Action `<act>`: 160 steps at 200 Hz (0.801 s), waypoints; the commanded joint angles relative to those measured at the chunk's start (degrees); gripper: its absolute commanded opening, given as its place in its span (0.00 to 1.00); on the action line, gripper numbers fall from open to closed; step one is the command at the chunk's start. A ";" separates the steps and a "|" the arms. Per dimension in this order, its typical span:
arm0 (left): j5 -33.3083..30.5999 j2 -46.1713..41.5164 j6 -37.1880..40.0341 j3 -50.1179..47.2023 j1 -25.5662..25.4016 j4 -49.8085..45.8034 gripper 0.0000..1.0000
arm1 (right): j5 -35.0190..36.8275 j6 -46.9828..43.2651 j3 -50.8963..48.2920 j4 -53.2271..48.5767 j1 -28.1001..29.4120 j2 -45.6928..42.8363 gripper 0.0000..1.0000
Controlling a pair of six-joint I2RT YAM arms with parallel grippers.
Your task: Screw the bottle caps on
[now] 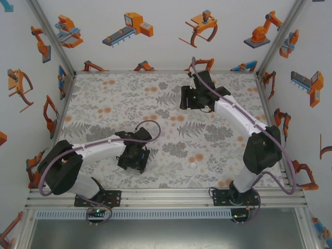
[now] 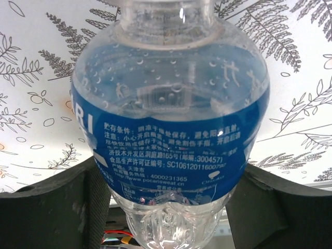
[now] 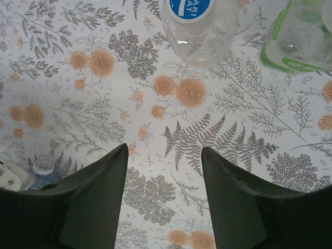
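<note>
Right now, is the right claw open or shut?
Open. In the right wrist view the right claw has its jaws well apart, with bare floral tablecloth between them and nothing gripped.

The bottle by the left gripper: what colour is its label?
Blue, with white writing. The label on the bottle shows best in the left wrist view.
</note>
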 commanded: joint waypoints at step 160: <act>-6.40 -5.99 12.55 9.47 1.58 -0.97 0.21 | -4.08 -0.72 0.62 -8.92 -0.20 -3.79 0.55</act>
